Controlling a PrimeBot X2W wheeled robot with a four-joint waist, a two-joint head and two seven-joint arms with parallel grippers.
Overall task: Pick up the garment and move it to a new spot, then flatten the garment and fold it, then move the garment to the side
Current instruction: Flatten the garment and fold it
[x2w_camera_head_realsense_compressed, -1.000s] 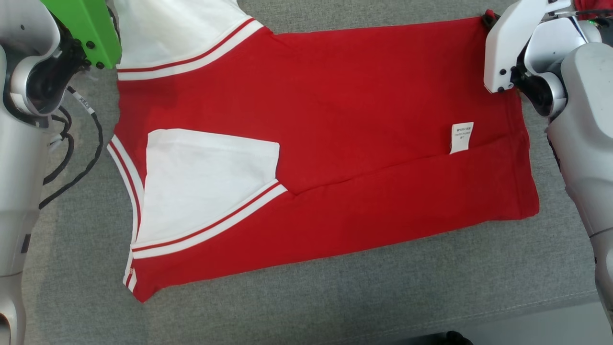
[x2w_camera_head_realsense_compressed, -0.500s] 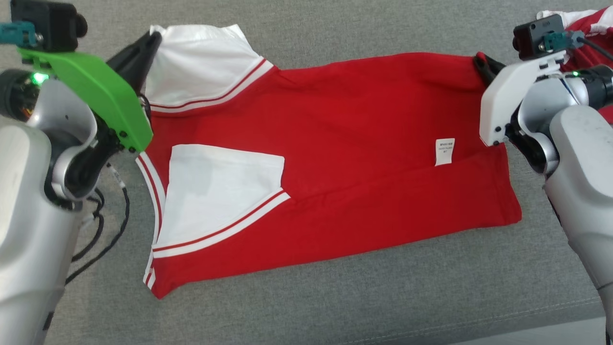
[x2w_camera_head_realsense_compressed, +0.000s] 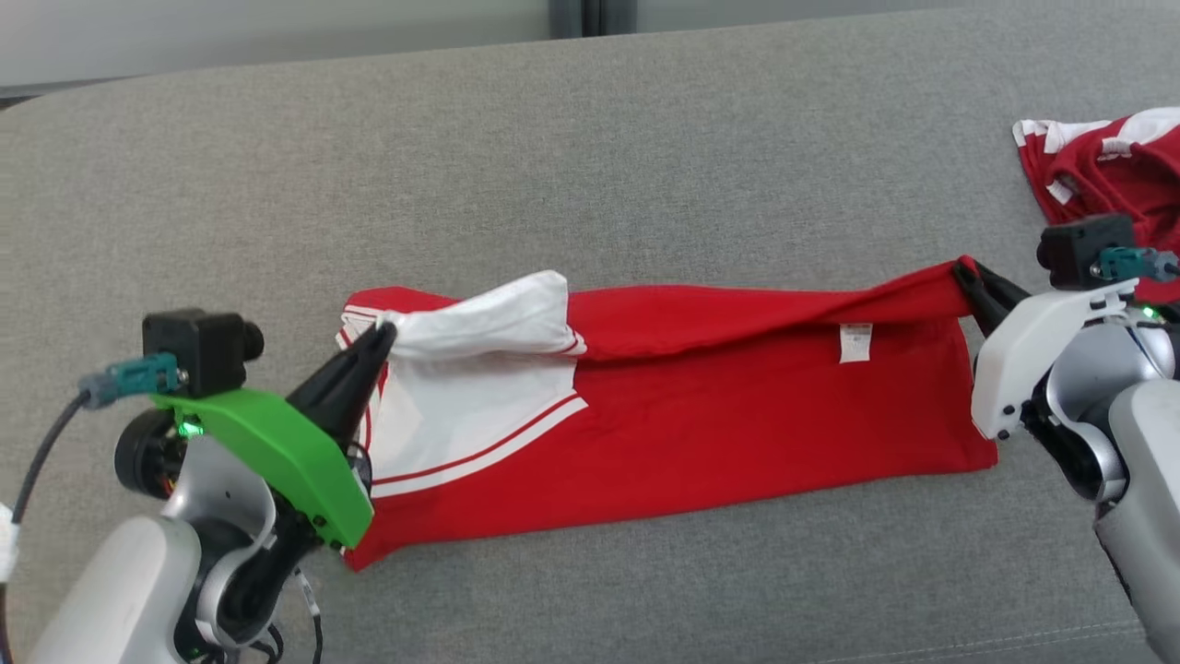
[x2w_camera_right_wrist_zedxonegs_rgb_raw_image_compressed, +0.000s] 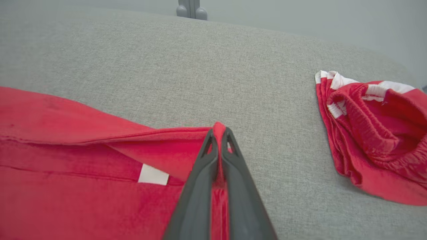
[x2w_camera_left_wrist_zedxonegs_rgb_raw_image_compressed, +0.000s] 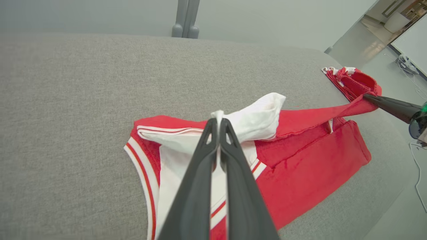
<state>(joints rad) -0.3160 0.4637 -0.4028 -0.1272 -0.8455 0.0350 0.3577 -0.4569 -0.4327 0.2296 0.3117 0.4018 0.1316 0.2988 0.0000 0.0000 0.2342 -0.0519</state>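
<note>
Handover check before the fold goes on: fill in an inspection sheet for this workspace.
Surface: grey woven cushion.
Job's things: garment, red and white, near part lying flat, far edge lifted between the two tools.
Clutter: crumpled red cloth at the far right.
Grippers: left tool shut on the garment's white part; right tool shut on its red corner.
Cables: grey cable from the left wrist camera.
Surroundings: pale wall, grey post.
</note>
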